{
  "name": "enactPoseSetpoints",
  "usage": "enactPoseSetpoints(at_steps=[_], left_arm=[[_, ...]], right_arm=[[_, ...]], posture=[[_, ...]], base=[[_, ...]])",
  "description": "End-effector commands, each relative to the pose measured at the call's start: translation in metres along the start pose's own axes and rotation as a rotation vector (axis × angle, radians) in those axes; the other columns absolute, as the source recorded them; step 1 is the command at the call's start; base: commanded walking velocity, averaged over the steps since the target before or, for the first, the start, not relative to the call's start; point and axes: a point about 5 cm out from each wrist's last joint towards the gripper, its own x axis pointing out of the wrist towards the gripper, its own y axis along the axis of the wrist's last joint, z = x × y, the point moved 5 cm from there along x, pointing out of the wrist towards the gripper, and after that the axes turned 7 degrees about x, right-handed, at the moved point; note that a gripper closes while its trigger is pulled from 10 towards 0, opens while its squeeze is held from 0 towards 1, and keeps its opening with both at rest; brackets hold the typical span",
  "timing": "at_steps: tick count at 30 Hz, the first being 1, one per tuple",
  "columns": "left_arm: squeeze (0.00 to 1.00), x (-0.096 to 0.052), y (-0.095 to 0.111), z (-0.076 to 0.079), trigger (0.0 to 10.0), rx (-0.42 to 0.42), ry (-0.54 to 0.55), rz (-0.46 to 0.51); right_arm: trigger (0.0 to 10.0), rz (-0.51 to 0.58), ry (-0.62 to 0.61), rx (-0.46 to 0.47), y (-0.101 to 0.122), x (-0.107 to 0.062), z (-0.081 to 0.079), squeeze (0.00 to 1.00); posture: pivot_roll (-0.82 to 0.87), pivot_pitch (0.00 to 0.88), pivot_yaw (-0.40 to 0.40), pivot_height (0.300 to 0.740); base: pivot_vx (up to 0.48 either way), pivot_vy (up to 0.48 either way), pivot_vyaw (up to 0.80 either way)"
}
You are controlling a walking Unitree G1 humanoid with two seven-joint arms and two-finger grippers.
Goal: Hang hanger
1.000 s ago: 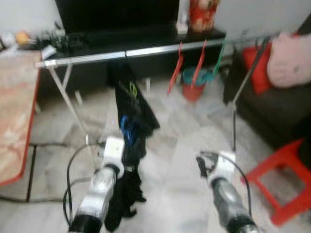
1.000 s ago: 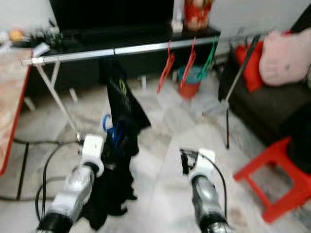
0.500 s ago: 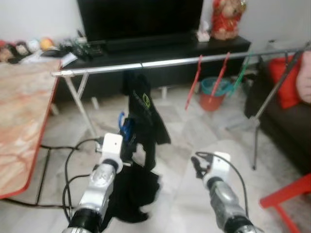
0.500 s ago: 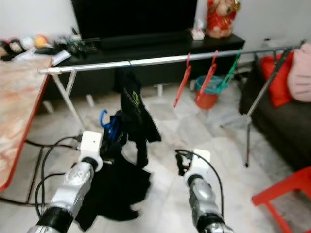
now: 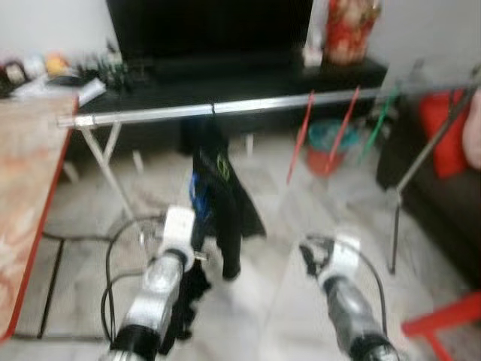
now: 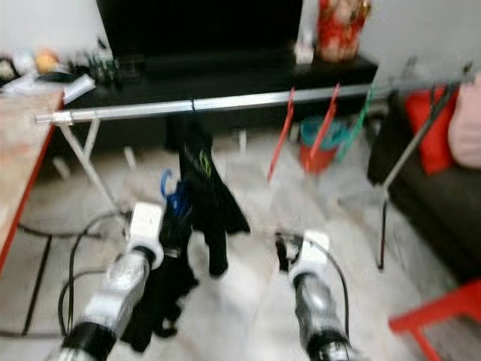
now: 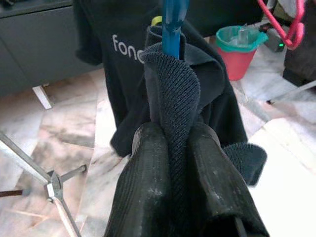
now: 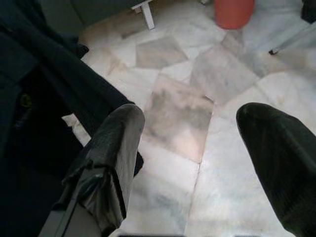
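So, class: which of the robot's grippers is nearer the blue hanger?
Left. The left gripper is clamped on the dark garment's collar just below the blue hanger; the right gripper hangs open, off to the side.

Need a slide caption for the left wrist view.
Left claw shut on dark garment with blue hanger.

Both silver arms reach forward from the bottom of the head view, left arm at lower left, right arm at lower right. The left gripper (image 7: 170, 148) has its black fingers (image 7: 148, 163) pinched tight on dark fabric, while the right gripper (image 8: 192, 133) hangs wide open over the floor, fingers well apart.
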Motion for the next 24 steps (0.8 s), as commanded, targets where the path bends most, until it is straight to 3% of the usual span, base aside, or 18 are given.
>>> enactPoseSetpoints(at_steps=[1,24], left_arm=[[0.00,-0.0011,0.0071,-0.0106,10.0,0.023,0.028,0.033],[0.00,-0.0011,0.0071,-0.0106,10.0,0.023,0.028,0.033]], right_arm=[[10.0,-0.024,0.015,0.010,-0.0072,-0.0003,-0.0080,0.00],[10.0,-0.024,0.015,0.010,-0.0072,-0.0003,-0.0080,0.00]], posture=[[0.00,0.000,-0.015,0.740],[0.00,0.000,-0.015,0.740]], base=[[0.000,0.000,0.00],[0.000,0.000,0.00]])
